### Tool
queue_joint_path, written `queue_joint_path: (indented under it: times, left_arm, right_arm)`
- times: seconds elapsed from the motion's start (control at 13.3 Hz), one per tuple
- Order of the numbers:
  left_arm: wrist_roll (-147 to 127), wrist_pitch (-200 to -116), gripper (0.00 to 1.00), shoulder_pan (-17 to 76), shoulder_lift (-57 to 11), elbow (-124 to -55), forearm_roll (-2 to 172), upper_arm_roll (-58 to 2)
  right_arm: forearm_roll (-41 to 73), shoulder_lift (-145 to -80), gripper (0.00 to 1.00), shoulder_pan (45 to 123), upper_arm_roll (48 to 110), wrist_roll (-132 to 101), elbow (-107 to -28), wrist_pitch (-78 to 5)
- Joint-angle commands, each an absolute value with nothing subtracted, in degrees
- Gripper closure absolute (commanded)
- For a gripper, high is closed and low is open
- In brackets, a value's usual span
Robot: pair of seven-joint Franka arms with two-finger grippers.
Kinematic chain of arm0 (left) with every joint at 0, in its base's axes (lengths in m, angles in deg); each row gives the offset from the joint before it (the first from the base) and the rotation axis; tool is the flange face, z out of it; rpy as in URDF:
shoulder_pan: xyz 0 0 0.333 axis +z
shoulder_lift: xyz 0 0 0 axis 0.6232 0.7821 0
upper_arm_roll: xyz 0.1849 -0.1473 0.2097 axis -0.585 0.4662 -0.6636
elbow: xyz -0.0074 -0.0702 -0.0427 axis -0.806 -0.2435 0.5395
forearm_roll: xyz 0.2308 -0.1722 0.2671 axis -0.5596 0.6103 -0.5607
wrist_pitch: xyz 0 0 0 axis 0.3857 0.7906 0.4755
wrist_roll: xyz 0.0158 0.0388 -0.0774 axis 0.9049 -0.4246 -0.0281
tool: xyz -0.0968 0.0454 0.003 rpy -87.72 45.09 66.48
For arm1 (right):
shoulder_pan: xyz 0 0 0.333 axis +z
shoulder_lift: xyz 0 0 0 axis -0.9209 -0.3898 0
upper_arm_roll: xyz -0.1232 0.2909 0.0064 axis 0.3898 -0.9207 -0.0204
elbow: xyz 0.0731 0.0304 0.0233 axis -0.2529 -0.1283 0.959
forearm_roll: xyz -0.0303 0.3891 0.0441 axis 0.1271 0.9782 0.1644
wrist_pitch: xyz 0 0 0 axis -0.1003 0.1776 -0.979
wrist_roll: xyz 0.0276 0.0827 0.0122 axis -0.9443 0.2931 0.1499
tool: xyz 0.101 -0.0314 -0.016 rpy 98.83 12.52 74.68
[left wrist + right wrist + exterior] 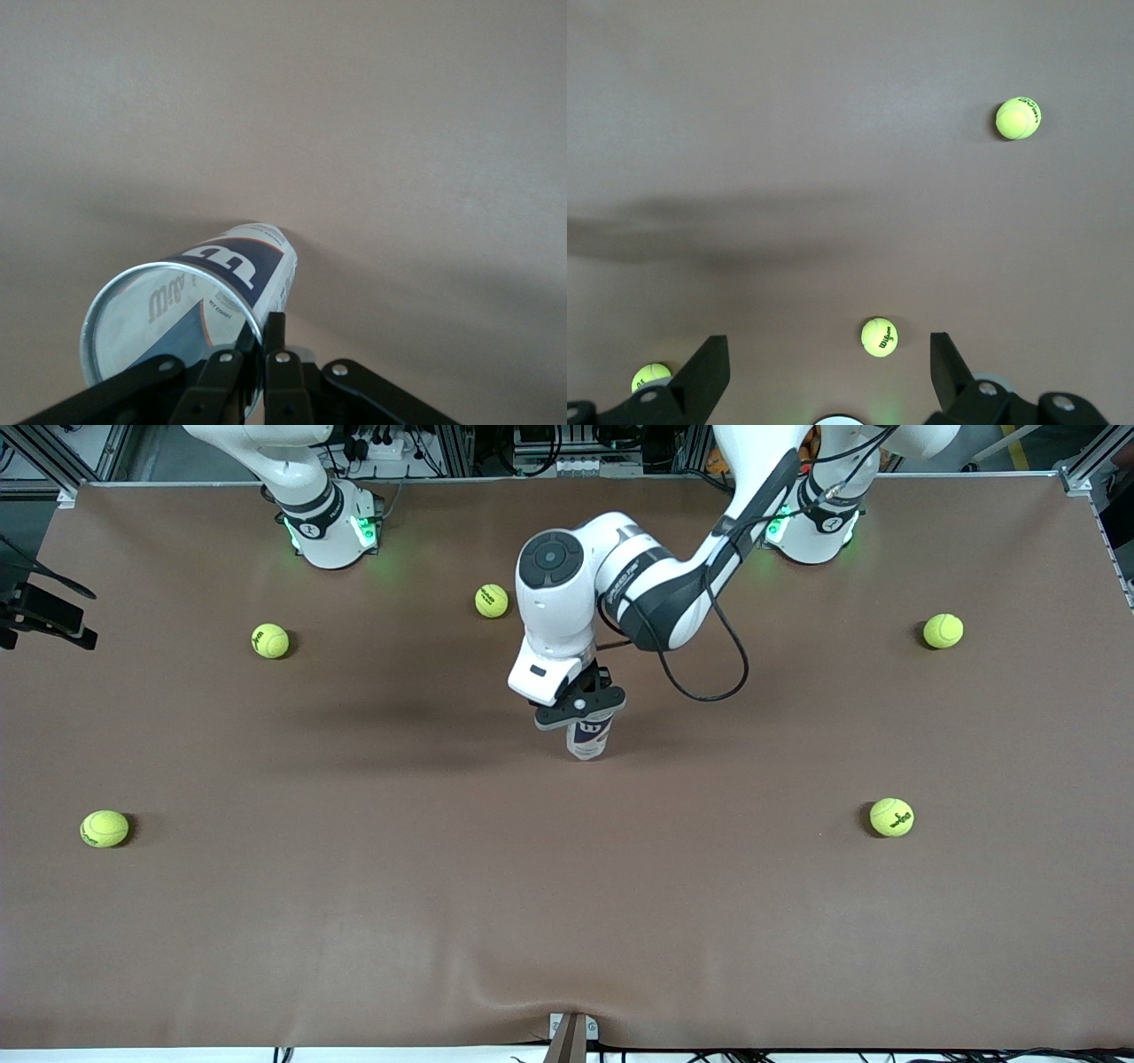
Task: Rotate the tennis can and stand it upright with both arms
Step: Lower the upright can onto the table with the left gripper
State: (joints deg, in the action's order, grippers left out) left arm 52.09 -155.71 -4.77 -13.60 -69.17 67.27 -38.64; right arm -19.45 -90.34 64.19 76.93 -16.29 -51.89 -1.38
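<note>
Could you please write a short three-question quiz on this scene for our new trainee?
1. True or false: the left gripper is shut on the rim of the tennis can.
2. How many tennis balls lie on the table in the front view? A) three B) five C) seven
3. Fill in: the right gripper is ____, holding nothing.

Key
1. True: it pinches the can's rim, and the can stands upright at mid-table.
2. B: five, for instance one by the left arm's wrist and one toward the right arm's end.
3. Open: the right arm waits, raised above the table.
</note>
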Motion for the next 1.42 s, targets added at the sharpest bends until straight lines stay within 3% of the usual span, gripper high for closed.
queue_joint_path:
  times: [0.0,0.45,0.67,0.9,0.97,1.05,1.2,1.27,1.35]
  left_arm:
    - [54.2,-154.3,1.00,-6.2,-11.8,-65.6,65.9,-39.2]
    - [54.4,-154.9,1.00,-6.1,-11.2,-65.5,65.9,-39.2]
    - [54.7,-155.0,0.82,-6.1,-11.3,-65.5,65.9,-39.2]
    - [54.8,-155.0,0.71,-6.0,-12.0,-65.6,66.0,-39.1]
    - [54.8,-155.0,0.64,-6.0,-12.1,-65.5,66.0,-39.1]
    - [54.7,-155.0,0.46,-5.9,-12.2,-65.6,66.0,-39.0]
    - [54.7,-155.0,0.23,-5.8,-12.8,-65.5,66.0,-39.0]
    - [54.7,-154.9,0.00,-5.7,-13.3,-65.5,66.0,-38.9]
    - [54.6,-154.7,0.00,-5.7,-14.1,-65.5,66.0,-39.0]
  right_arm:
    - [-19.0,-90.5,0.00,64.3,76.9,-17.0,-51.4,-1.2]
    - [-19.0,-90.5,0.00,64.3,76.9,-17.0,-51.4,-1.1]
    - [-19.0,-90.5,0.00,64.2,76.9,-17.0,-51.4,-1.2]
    - [-19.0,-90.5,0.00,64.1,76.9,-17.0,-51.4,-1.1]
    - [-19.0,-90.5,0.00,64.0,76.9,-17.0,-51.4,-1.1]
    - [-19.0,-90.5,0.00,64.0,76.9,-17.0,-51.3,-1.1]
    - [-19.0,-90.5,0.00,64.0,76.9,-17.0,-51.3,-1.2]
    - [-19.0,-90.5,0.00,63.9,76.9,-17.0,-51.3,-1.2]
    - [-19.0,-90.5,0.00,63.9,76.9,-17.0,-51.3,-1.2]
